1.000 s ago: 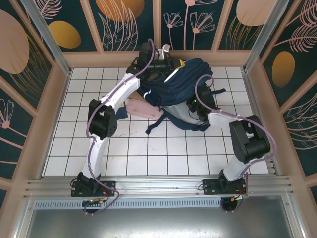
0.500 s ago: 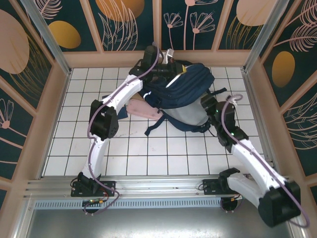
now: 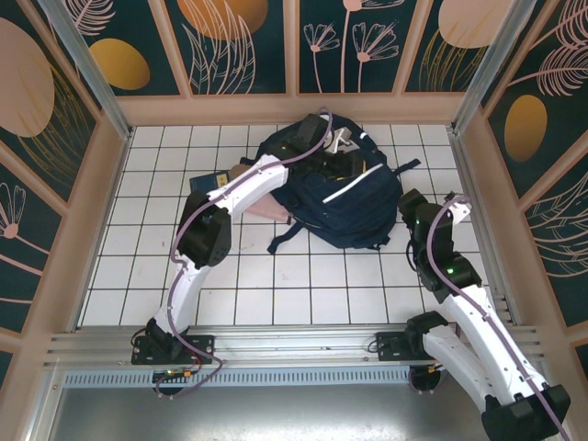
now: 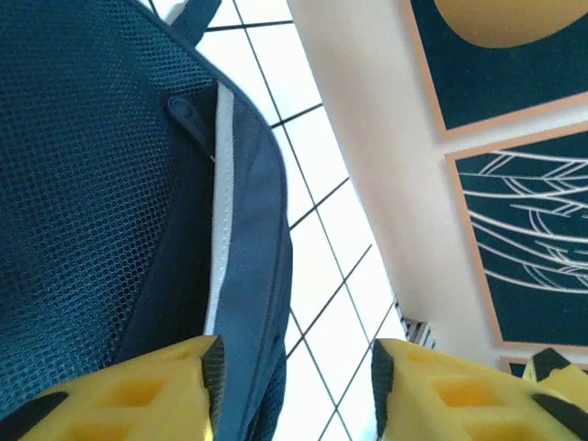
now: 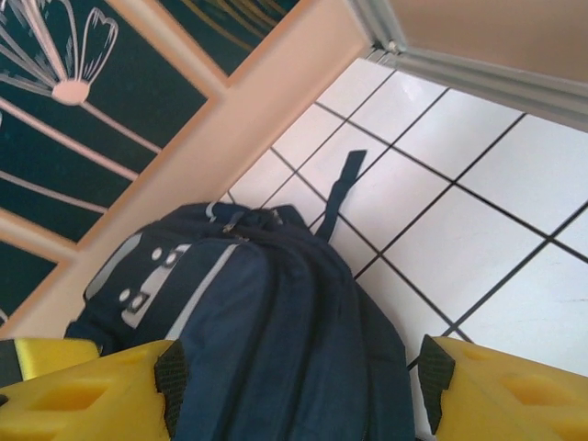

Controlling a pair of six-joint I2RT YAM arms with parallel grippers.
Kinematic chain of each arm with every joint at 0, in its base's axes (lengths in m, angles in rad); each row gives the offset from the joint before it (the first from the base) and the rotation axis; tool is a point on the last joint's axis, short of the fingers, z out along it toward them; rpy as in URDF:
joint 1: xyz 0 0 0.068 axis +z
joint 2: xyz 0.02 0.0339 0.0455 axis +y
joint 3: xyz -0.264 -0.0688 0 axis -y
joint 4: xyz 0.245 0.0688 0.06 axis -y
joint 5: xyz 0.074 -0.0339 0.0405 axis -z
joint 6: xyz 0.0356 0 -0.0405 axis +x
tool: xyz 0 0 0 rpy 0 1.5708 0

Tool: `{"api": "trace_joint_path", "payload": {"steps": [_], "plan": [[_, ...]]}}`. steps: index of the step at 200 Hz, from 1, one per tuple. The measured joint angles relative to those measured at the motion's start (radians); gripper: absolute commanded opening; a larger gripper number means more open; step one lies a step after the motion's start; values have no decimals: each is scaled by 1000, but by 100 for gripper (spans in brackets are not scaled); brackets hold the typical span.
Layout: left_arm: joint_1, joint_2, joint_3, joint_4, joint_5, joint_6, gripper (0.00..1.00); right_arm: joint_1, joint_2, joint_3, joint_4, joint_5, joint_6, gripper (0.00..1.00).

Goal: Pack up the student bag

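Note:
The navy student bag (image 3: 354, 202) lies on the white tiled table near the back wall, white stripe up and a strap trailing toward the front left. My left gripper (image 3: 323, 147) is at the bag's top end. In the left wrist view the left gripper (image 4: 296, 377) is open, and the bag's mesh side and white-piped edge (image 4: 230, 276) sit close to its left finger without being clamped. My right gripper (image 3: 410, 206) hovers just right of the bag. In the right wrist view the right gripper (image 5: 299, 377) is open, with the bag (image 5: 266, 312) below, seen between its fingers.
A pink pouch (image 3: 268, 208) peeks out under the left arm beside the bag. A dark flat item (image 3: 213, 179) lies on the tiles left of it. The wooden back wall (image 3: 294, 108) runs close behind the bag, and a metal post (image 3: 478, 83) stands at the right corner.
The left gripper has opened and the bag, lifted before, has settled flat on the tiles. The right arm has drawn back to the bag's right side, its jaws a little narrower.

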Motion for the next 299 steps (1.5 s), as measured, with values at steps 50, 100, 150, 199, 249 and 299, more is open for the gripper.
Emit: {"api": "trace_joint_path", "payload": {"steps": [50, 100, 150, 199, 249, 299], "plan": [[86, -360, -360, 76, -68, 11, 65, 4, 72, 35, 84, -243, -128, 70], [481, -685, -791, 221, -226, -79, 72, 179, 474, 211, 178, -502, -224, 68], [686, -618, -1007, 249, -325, -163, 72, 382, 1192, 892, 67, -630, -284, 64], [731, -538, -1025, 335, -339, -208, 72, 441, 1775, 1619, -136, -706, -298, 64], [767, -473, -1020, 348, -401, -195, 72, 437, 1929, 1759, -177, -740, -288, 63], [767, -385, -904, 311, -440, -133, 72, 439, 1922, 1723, -151, -743, -287, 63]]}}
